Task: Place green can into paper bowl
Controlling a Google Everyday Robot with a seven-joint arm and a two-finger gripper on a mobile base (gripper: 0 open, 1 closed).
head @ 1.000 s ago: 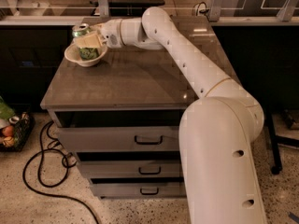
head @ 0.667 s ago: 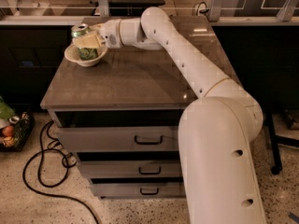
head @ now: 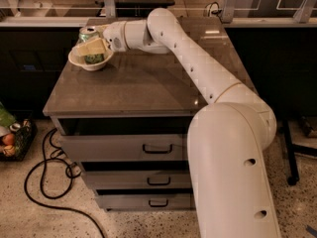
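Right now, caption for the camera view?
Pincer at slim light-green drink can in round off-white paper bowl, cabinet's far-left corner.

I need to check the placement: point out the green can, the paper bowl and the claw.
green can (head: 88,32): camera view, on its silver top.
paper bowl (head: 92,66): camera view, on its near outer wall.
claw (head: 90,47): camera view, on its tip end, beside the can.

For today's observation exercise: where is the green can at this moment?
In the camera view the green can stands in the paper bowl at the far left corner of the cabinet top, with the gripper right against it.
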